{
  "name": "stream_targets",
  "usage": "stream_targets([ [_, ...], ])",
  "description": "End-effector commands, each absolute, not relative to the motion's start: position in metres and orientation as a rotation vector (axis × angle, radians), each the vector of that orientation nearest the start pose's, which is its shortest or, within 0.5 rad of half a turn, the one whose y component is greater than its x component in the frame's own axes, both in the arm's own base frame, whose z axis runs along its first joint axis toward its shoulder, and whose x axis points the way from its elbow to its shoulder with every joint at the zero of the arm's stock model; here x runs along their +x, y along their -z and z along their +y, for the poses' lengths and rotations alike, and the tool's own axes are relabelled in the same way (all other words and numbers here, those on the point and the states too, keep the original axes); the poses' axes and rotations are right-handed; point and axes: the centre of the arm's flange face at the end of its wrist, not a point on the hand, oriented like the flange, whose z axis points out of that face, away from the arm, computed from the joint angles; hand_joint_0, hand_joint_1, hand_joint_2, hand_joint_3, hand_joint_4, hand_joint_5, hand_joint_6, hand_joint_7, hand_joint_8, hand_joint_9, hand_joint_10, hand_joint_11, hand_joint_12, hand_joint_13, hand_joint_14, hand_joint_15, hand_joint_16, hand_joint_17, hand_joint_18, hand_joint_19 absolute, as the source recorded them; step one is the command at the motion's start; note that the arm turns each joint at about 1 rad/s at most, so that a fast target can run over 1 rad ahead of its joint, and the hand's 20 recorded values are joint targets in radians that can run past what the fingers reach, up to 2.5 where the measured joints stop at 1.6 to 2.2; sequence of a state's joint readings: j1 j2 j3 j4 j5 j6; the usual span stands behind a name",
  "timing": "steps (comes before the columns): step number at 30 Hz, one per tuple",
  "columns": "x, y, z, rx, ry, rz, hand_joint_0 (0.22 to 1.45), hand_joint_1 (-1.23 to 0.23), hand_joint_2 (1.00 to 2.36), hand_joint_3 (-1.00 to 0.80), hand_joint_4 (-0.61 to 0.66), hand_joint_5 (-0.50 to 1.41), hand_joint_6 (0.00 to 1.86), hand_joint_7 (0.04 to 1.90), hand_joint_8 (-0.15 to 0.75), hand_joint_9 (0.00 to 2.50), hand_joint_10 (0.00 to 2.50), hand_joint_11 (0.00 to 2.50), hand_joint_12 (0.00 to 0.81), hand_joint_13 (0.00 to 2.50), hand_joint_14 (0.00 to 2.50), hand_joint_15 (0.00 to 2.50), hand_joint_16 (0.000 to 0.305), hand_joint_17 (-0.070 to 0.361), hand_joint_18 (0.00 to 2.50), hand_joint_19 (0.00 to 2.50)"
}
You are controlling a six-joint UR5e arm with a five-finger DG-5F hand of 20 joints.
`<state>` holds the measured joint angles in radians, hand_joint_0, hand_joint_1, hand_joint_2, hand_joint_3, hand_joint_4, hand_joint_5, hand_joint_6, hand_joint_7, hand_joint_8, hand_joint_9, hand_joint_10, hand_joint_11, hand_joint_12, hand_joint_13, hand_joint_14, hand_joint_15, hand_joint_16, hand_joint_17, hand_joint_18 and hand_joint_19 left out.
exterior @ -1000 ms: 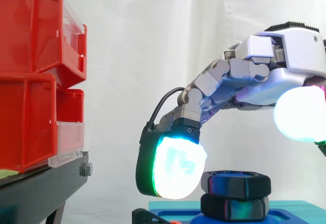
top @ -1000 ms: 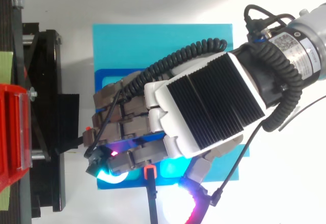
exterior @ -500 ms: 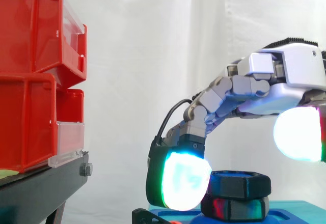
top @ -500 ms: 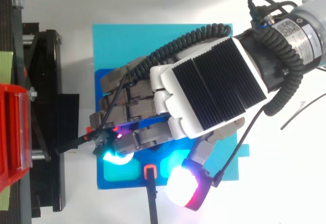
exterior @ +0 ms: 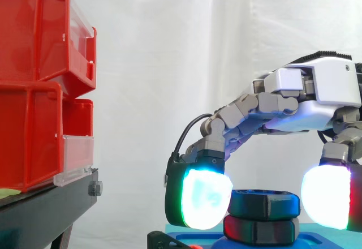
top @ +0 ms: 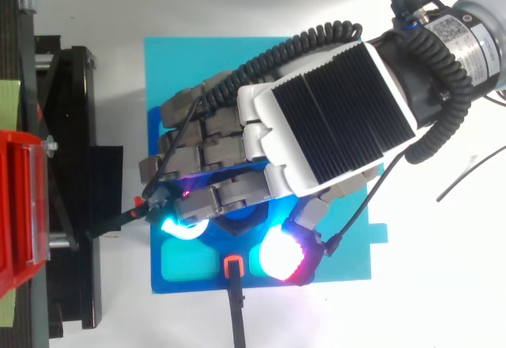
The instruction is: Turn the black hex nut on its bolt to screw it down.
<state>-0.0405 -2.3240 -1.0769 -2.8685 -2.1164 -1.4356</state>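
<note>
The black hex nut (exterior: 266, 202) sits above a second black hex piece (exterior: 261, 230) on the blue fixture (exterior: 317, 240). My hand (exterior: 317, 90) arches over the nut from the right. A glowing fingertip pad (exterior: 206, 198) presses against the nut's left side. The thumb pad (exterior: 325, 195) stands at its right side, so the nut is pinched between them. In the top view the hand (top: 332, 119) covers most of the nut, and a finger pad (top: 180, 228) and the thumb pad (top: 281, 257) glow at the fixture's near edge.
Red bins (exterior: 34, 90) stack on the black stand (exterior: 45, 204) at the left, apart from the hand. The fixture rests on a cyan board (top: 253, 63). A black part with an orange tip (top: 232, 267) lies at the fixture's front edge.
The thumb has swung down and in to the nut's right side. The fingers have shifted right against its left side, and the hand has turned over the nut.
</note>
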Motion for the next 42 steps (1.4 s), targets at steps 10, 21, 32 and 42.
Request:
stream_targets([
  [10, 0.7519, -0.2741, -0.1182, -0.300, -0.488, 1.544, 0.46, -0.65, 1.00, -0.50, 0.28, -0.20, 0.51, 1.01, 0.295, 0.47, 0.01, 0.35, 0.370, 0.67, 0.01, 0.30, 0.053, 0.120, 0.55, 0.37],
  [21, 0.7518, -0.2745, -0.1203, -0.301, -0.487, 1.540, 0.51, -0.69, 1.00, -0.49, 0.27, -0.20, 0.53, 0.99, 0.275, 0.47, 0.01, 0.35, 0.347, 0.66, 0.01, 0.30, 0.049, 0.110, 0.54, 0.37],
  [32, 0.7515, -0.2743, -0.1203, -0.302, -0.487, 1.542, 0.54, -0.70, 1.00, -0.45, 0.28, -0.20, 0.64, 0.80, 0.270, 0.48, 0.01, 0.35, 0.337, 0.67, 0.01, 0.31, 0.046, 0.103, 0.55, 0.38],
  [42, 0.7505, -0.2741, -0.1216, -0.308, -0.493, 1.543, 0.55, -0.71, 1.00, -0.42, 0.27, -0.21, 0.67, 0.76, 0.269, 0.48, 0.01, 0.35, 0.335, 0.68, 0.01, 0.31, 0.045, 0.102, 0.55, 0.38],
])
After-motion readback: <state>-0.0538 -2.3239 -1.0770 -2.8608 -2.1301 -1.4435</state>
